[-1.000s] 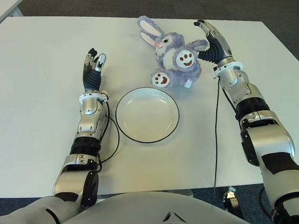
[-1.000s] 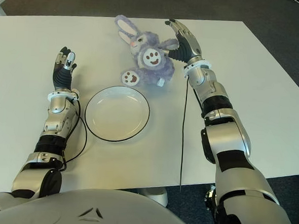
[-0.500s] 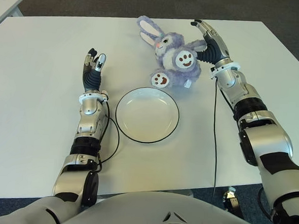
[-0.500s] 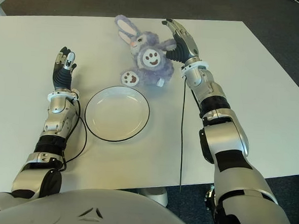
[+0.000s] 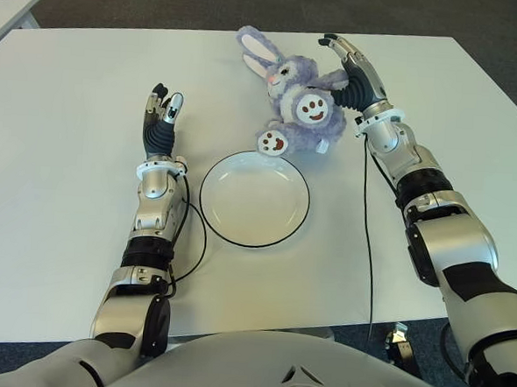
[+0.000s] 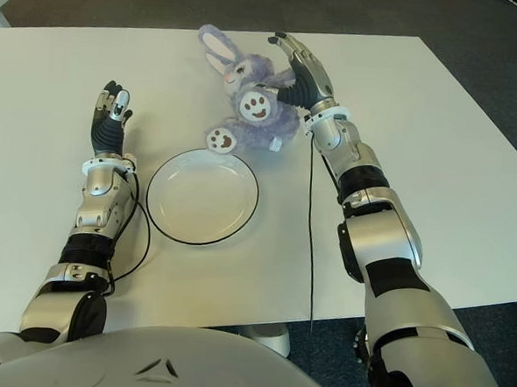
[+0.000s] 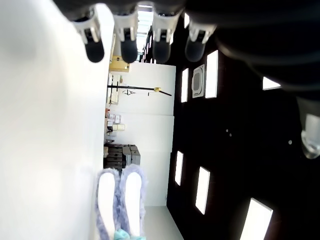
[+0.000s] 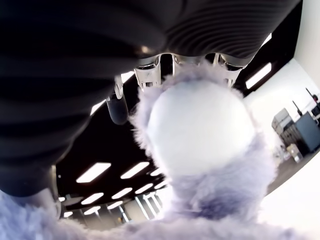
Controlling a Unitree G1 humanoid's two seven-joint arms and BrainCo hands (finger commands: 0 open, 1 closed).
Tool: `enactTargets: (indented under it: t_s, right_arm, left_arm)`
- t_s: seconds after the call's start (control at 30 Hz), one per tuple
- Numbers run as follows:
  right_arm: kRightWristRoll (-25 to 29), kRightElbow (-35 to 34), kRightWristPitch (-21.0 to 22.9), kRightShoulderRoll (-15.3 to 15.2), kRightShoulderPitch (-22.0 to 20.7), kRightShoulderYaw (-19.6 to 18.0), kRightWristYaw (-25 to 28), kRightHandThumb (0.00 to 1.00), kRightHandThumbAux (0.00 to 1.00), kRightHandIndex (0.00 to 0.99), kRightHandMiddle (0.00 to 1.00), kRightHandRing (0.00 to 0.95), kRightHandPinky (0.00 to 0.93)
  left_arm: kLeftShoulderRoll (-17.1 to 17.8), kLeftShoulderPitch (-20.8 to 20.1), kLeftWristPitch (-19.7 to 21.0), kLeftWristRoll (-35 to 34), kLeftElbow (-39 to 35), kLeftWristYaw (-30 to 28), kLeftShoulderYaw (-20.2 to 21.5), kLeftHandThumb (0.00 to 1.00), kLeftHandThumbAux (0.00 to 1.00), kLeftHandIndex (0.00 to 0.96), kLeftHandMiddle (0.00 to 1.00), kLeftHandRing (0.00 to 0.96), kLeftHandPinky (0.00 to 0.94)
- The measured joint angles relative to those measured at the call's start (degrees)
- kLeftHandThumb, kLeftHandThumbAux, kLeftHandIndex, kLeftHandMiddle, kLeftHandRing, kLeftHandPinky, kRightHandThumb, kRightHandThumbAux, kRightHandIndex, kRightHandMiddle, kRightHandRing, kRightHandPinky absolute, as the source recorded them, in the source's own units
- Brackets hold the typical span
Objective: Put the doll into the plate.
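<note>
Shifting toward the round white black-rimmed plate (image 5: 255,198), the fluffy purple rabbit doll (image 5: 299,99) is being nudged by the right hand (image 5: 352,66), fingers cupping it; next, closing and lifting.

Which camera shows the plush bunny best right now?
The left eye view: the whole purple bunny lies beyond the plate, right hand against it. The right eye view matches. The right wrist view shows only close fur; the left wrist view shows just its ears.
</note>
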Motion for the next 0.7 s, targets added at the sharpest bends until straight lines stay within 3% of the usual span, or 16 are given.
enactTargets:
  t_s: [0.7]
  right_arm:
    - [0.74, -0.29, -1.98, 2.95, 1.34, -1.10, -0.11, 0.276, 0.626, 0.169, 0.162, 0.161, 0.208]
  left_arm:
    - [0.17, 0.46, 0.50, 0.04, -0.51, -0.15, 0.01, 0.000, 0.401, 0.000, 0.023, 0.010, 0.000]
